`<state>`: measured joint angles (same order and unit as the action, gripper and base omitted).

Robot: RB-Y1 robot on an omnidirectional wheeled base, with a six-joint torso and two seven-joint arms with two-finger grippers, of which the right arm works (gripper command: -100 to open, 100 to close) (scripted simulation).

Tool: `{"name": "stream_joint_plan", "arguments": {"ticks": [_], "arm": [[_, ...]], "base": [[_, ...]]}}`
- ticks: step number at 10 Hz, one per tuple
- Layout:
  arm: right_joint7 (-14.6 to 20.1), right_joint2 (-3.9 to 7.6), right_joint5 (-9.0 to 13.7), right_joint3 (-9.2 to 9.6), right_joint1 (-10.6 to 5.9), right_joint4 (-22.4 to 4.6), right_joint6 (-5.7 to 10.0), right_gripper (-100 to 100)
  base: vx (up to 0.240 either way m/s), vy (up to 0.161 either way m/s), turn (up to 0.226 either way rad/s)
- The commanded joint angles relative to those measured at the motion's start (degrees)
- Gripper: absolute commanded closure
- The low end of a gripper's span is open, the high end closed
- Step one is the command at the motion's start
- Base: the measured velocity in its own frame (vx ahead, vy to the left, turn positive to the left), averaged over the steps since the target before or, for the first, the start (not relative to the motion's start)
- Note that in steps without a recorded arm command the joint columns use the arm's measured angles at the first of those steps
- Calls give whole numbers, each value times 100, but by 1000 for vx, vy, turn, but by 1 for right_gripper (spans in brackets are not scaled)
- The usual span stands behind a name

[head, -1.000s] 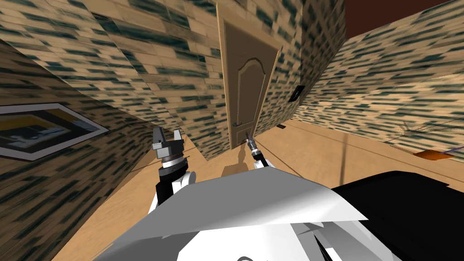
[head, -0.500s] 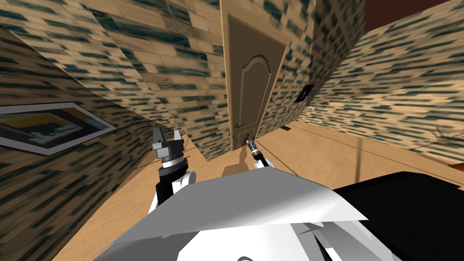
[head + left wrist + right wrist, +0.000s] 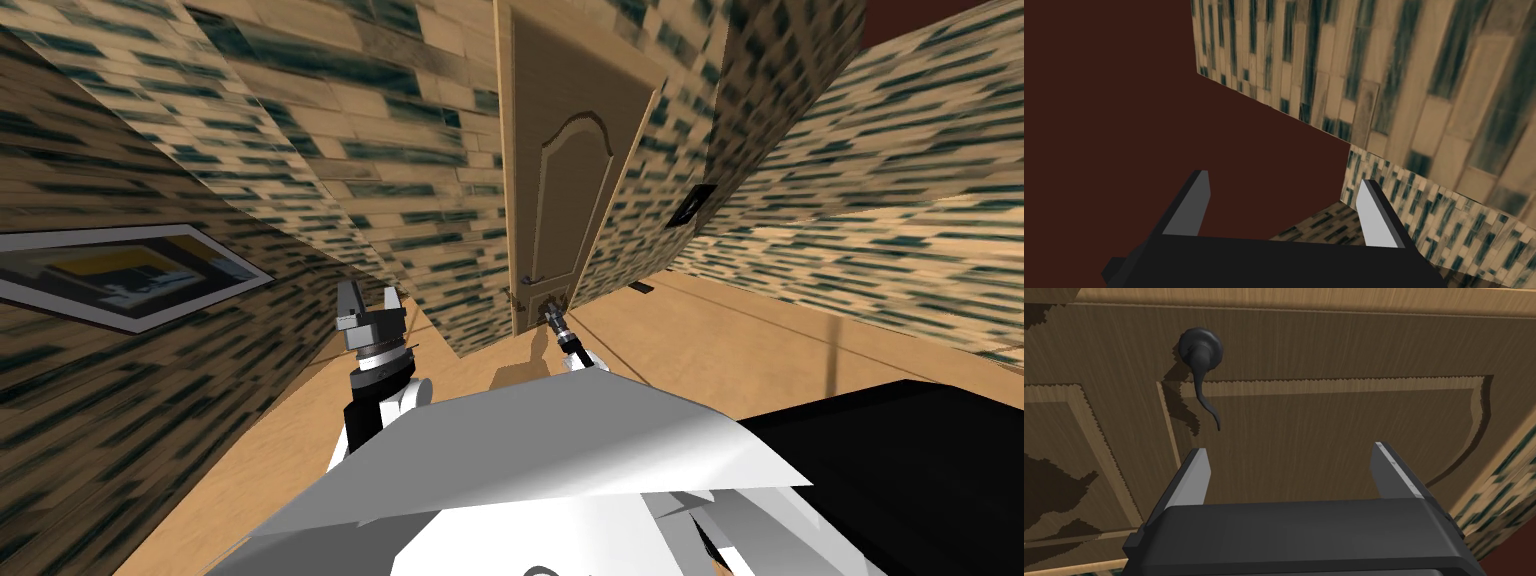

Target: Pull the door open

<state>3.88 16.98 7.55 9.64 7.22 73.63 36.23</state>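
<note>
right claw (image 3: 1289, 448) hangs wide open, close to the brown door (image 3: 1334, 428), the dark lever handle (image 3: 1203, 383) ahead and to its left, lever tip pointing back at one finger, while the left claw (image 3: 1284, 182), also spread, sits farther off.

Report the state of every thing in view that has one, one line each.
door: looks shut, flush in its frame.
door handle: dark lever, ungripped, just beyond the right gripper's fingertips and apart from them.
right gripper: open, empty, pointed at the door panel beside the handle.
left gripper: open, empty, raised on my left, away from the door.
</note>
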Motion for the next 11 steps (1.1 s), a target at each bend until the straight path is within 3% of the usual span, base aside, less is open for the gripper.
{"name": "stream_joint_plan", "arguments": {"ticks": [1,11], "arm": [[49,57,35,26,-94,-229,46,-100],[380,483,282,193,-672,-1661,304,-100]], "base": [[78,-35,81],[110,-47,93]]}}
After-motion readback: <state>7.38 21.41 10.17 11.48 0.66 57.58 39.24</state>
